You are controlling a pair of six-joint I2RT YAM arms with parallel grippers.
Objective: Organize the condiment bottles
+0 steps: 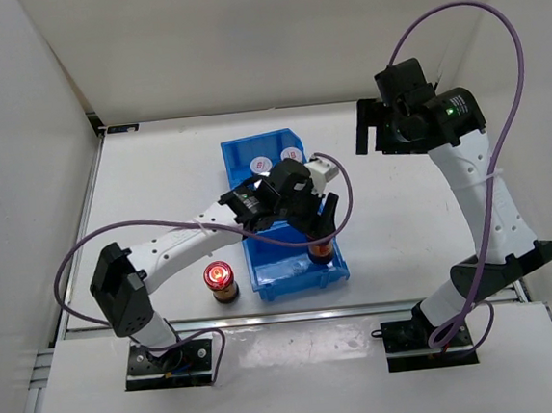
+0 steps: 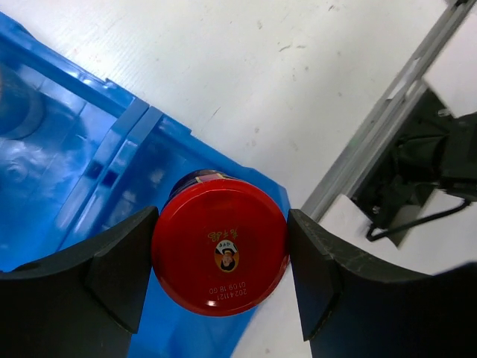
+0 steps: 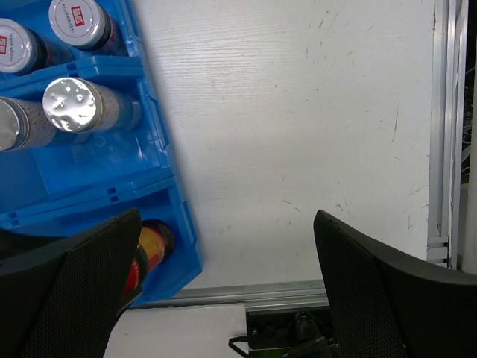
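As left gripper clamps it, red-capped bottle (dark body)

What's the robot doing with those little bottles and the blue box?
It is sorting bottles into the blue bin. The left arm has its jaws around a red-capped bottle in the bin's nearest compartment. A second red-capped bottle stands on the table beside the bin. Two silver-capped bottles sit in the middle compartment, two white-lidded bottles in the far one. The right arm is raised, jaws open and empty.
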